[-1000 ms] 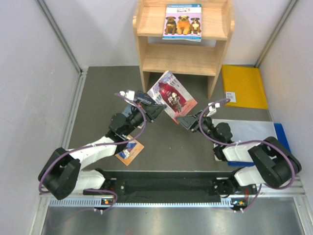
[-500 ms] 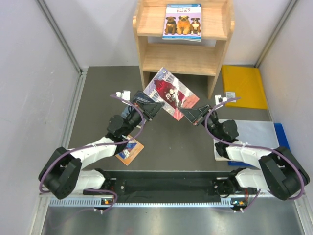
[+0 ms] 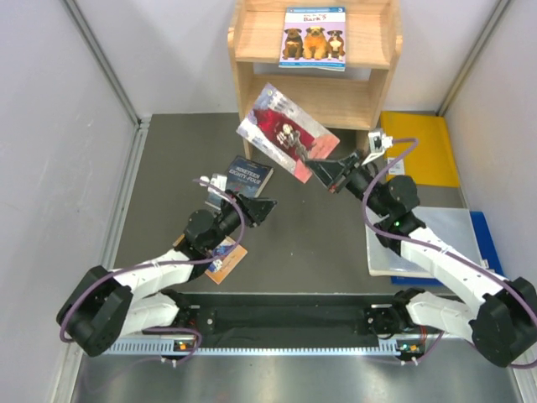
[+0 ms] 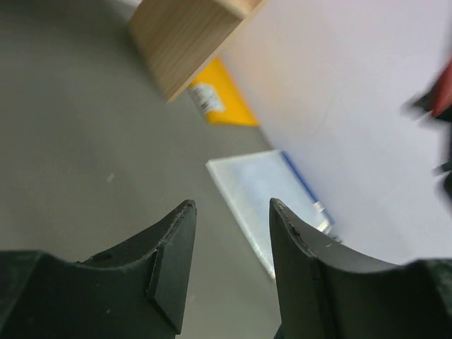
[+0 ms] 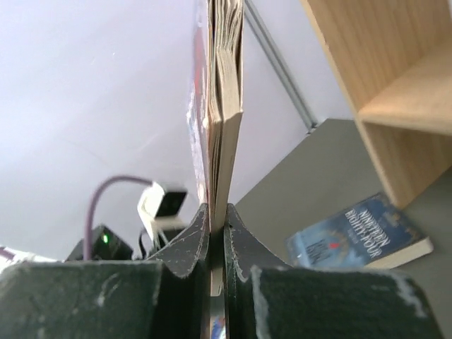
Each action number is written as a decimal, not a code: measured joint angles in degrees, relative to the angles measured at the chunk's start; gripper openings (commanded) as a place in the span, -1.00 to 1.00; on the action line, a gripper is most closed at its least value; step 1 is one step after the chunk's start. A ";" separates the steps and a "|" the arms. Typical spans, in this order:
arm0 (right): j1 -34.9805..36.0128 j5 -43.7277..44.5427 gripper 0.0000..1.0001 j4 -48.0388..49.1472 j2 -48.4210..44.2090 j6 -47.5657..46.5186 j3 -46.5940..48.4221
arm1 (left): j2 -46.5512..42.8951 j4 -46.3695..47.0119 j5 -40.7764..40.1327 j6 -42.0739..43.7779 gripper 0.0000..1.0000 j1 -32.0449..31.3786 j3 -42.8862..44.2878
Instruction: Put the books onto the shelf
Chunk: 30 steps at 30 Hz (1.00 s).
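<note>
Right wrist view: right hand [image 5: 215, 215] clamped on red book [image 5: 227, 92] by one edge only, held up nr shelf [image 5: 385, 56]. Thin grip, so bk could pivot/slip or clip shelf side. Left hand [image 4: 231, 206] apart, empty.

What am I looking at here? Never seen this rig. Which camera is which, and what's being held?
Two robot arms are bolted at the table's near edge. The wide picture looks down from above and behind them; the other two come from wrist cameras. The right end effector is clamped on a red-covered book near the wooden shelf. The left end effector is open and empty. A dog-cover book lies on the shelf's top tier. On the table: a dark blue book, an orange book partly under the left arm, a yellow folder and a pale book.
</note>
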 measured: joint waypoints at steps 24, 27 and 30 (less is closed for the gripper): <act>2.08 16.52 -1.00 -31.23 19.91 -15.17 48.46 | 29.07 12.66 5.86 -3.41 0.11 -4.61 -9.55; 2.75 21.73 -1.00 -32.87 22.40 -14.56 53.94 | 31.95 15.28 7.45 -3.74 0.15 -5.53 -8.11; 3.41 27.04 -1.00 -33.53 24.55 -12.31 57.57 | 33.20 17.07 8.13 -3.65 0.17 -6.29 -7.65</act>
